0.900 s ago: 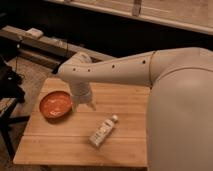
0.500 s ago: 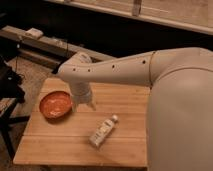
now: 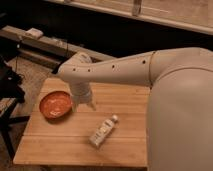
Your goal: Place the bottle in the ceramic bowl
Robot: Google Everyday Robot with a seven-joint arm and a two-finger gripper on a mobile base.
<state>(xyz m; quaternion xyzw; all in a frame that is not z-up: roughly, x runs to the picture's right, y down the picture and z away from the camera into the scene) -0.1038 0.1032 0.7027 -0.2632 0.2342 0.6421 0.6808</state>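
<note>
The small pale bottle (image 3: 103, 131) with a white cap lies on its side on the wooden table (image 3: 60, 145), near the front middle. The shallow orange-red ceramic bowl (image 3: 55, 104) sits on the table's left side and holds nothing. My gripper (image 3: 84, 103) hangs from the white arm just right of the bowl, above the table, and up-left of the bottle. It does not touch the bottle.
My large white arm (image 3: 170, 95) fills the right side of the view and hides the table's right part. A dark bench with a small white item (image 3: 34, 33) runs behind the table. A black frame (image 3: 9, 85) stands at the left edge.
</note>
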